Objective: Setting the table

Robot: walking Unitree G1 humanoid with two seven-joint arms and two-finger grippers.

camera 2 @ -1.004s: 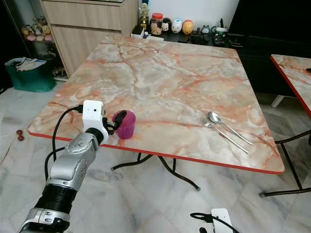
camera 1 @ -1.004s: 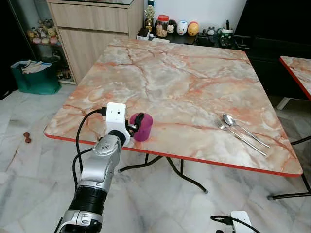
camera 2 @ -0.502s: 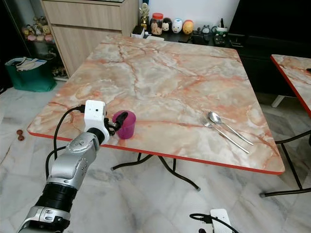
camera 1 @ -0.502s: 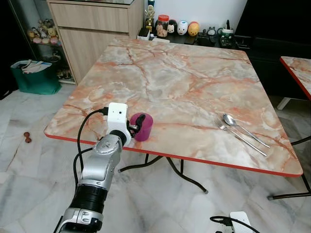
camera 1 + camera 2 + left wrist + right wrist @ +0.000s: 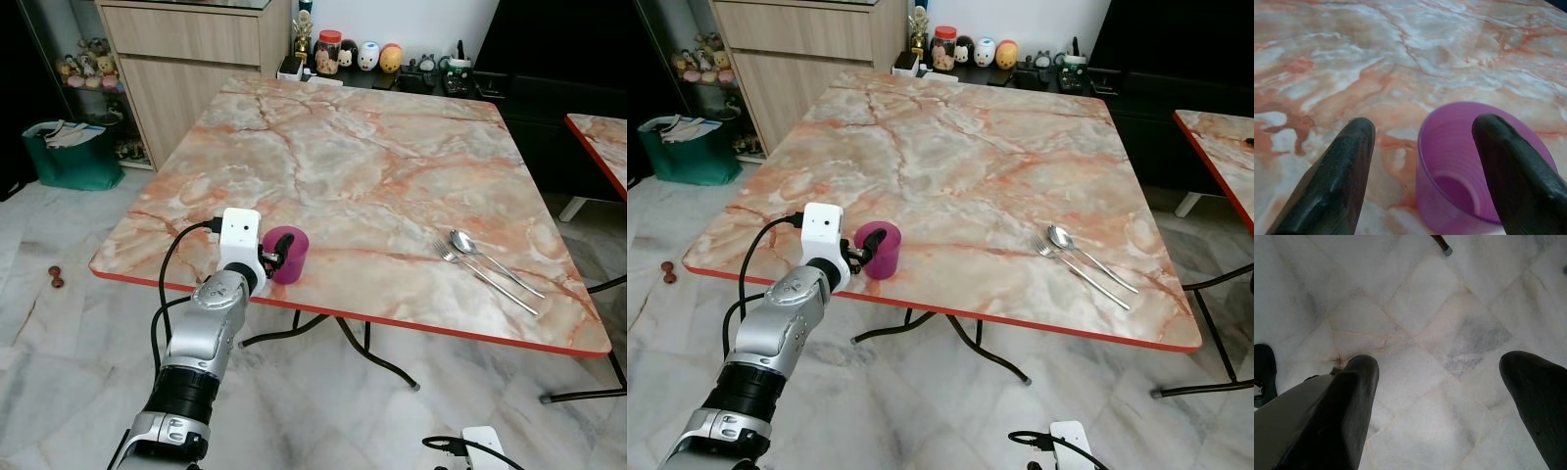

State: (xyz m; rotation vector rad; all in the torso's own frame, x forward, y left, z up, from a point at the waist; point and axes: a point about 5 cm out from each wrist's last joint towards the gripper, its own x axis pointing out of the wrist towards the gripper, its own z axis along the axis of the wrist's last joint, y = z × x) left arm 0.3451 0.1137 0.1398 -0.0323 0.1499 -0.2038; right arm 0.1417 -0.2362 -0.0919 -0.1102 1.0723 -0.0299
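A purple cup stands upright near the front left edge of the marble table. My left gripper is open at the cup's rim. In the left wrist view the cup lies between the spread fingers, one finger over its mouth and the other outside its wall. A spoon and a fork lie side by side at the table's front right. My right gripper hangs open above the marble floor.
A wooden cabinet stands at the back left, with a green bag on the floor beside it. Jars and figurines line a dark counter behind the table. A second table's red edge juts in at the right.
My left arm has edged slightly to the right, closer to the purple cup. The cup, fork and spoon have stayed where they were.
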